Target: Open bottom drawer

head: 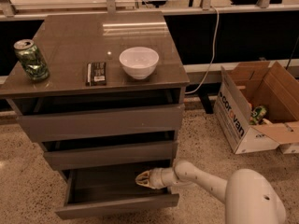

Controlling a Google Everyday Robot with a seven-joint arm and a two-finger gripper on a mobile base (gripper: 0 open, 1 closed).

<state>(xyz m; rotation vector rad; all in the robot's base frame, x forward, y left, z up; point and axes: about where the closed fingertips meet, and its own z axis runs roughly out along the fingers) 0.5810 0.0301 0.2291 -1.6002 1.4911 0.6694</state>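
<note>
The gripper (145,179) reaches into the tray of the bottom drawer (117,207), and it is clenched. The drawer's front panel lies just below it and nearer the camera, pulled well clear of the mid-sized drawer (112,154) directly above it. Higher up are the top drawer (100,122), a white bowl (138,62) and a green can (31,59). The opening looks essentially done; the arm is still moving left inside the drawer.
</note>
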